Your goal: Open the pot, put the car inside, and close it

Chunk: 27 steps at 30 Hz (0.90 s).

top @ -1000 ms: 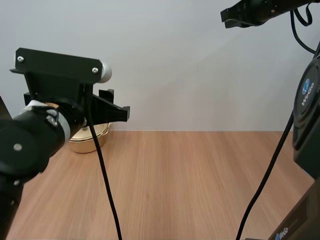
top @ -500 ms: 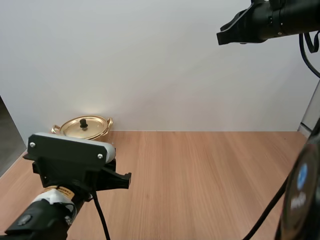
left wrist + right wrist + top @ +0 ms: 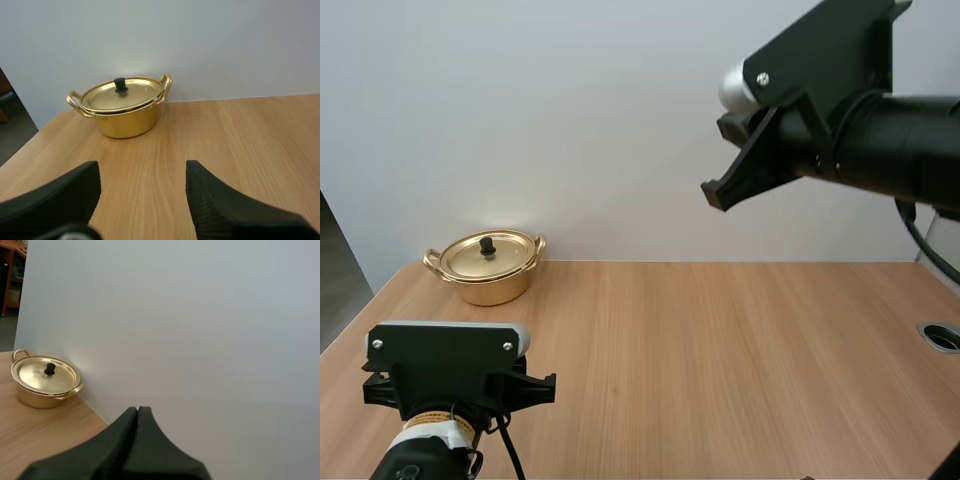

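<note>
Pale wood-grain counter [image 3: 720, 340] runs back to a plain white wall, and the pot [image 3: 127, 117] stands in its far left corner, close to that wall. It is a small, shallow, round pot of thin shiny gold metal, with two looped handles sticking out at opposite sides of the rim. Its lid [image 3: 122, 95] is on, a low dome of the same metal with a small black knob [image 3: 120, 84] upright at the centre. That knob looks like the only place to grip the lid, and I'd guess the polished metal around it would slip under a pad.

The left gripper [image 3: 142, 175] hangs low over the near left of the counter, pointing straight at the pot, which lies ahead of it and well apart. Its jaws stand wide with nothing between them, and the black fingers [image 3: 210, 200] show ribbed inner faces. The right gripper [image 3: 137, 412] is high above the counter's right half, closed into one dark wedge on nothing, with the pot far off to its left and below.

The left arm is plainly the nearer; I'd judge it must go forward and come down over the knob.
</note>
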### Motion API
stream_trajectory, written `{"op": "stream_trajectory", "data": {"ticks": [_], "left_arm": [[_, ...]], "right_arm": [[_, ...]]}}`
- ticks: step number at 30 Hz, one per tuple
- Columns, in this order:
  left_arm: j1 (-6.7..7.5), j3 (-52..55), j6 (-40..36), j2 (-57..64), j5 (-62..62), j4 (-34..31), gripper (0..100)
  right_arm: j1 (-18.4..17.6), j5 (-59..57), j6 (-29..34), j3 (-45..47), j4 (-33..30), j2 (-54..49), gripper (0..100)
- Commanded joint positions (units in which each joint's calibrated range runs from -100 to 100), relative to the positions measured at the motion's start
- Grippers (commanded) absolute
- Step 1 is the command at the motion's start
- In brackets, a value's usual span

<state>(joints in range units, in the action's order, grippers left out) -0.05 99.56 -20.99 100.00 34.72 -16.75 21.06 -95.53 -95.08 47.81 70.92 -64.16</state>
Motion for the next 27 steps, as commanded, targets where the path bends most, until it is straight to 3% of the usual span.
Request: {"op": "stream_trajectory", "data": {"ticks": [1,5,11,15,18,24,27], "left_arm": [[0.01,0.4,-0.9,0.0,-1.6,0.0,83],[0.09,0.4,-0.9,0.0,-3.5,3.3,83],[1.80,0.4,-0.3,0.0,-3.5,4.2,83],[2.07,0.4,1.3,0.0,-3.5,5.8,83],[1.50,0.4,1.3,0.0,-3.5,6.3,83],[-1.10,0.4,1.3,0.0,-5.5,6.8,83],[-1.51,0.4,1.3,0.0,-5.5,6.8,83]], "right_arm": [[0.1,0.0,-0.1,19.0,-0.1,0.2,0],[0.1,0.0,-0.1,19.0,-0.1,0.2,0],[0.1,0.7,-0.4,19.0,-0.4,0.2,0],[0.1,2.9,-0.4,19.0,-1.5,0.2,0],[0.1,3.3,-0.4,19.0,-1.8,0.2,0],[0.1,3.9,-0.4,19.0,-1.1,0.2,0],[0.1,6.0,-0.4,19.0,-0.6,0.2,0]]}}
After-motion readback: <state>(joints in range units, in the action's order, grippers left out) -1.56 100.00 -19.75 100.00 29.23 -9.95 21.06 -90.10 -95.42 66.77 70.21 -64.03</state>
